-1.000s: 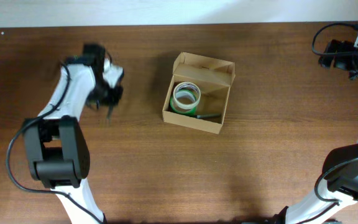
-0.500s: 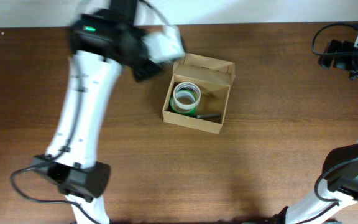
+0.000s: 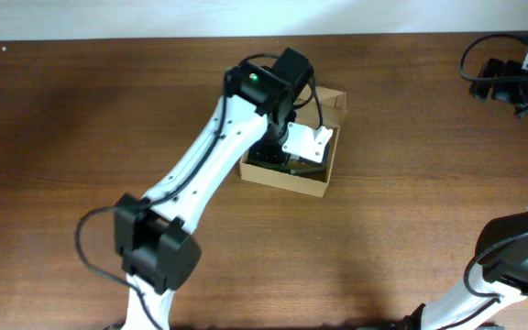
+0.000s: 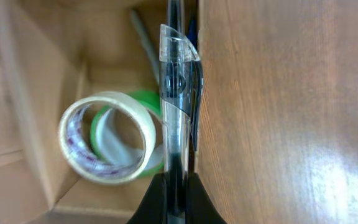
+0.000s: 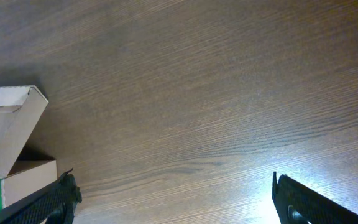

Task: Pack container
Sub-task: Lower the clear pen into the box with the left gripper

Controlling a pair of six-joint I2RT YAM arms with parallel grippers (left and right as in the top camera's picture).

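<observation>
The tan cardboard container [image 3: 323,188] stands open at the table's middle, its lid flap up at the back. My left gripper [image 3: 287,154] hangs over its opening, shut on a clear-barrelled pen [image 4: 174,93]. In the left wrist view the pen lies along the container's wall [image 4: 36,81], above a cream tape roll [image 4: 107,137] and a green tape roll [image 4: 143,99] inside. A grey pen [image 4: 143,37] also lies in the box. My right gripper [image 3: 511,81] is open and empty at the far right edge, and the right wrist view shows the container's corner [image 5: 8,124].
Brown wooden table [image 3: 411,238] all round the container. A pale wall strip runs along the table's far edge [image 3: 154,18]. The left arm [image 3: 200,183] stretches diagonally from the front left to the box.
My left arm has swung from the far left of the table rightward to over the container, carrying the pen. The right arm has not moved.
</observation>
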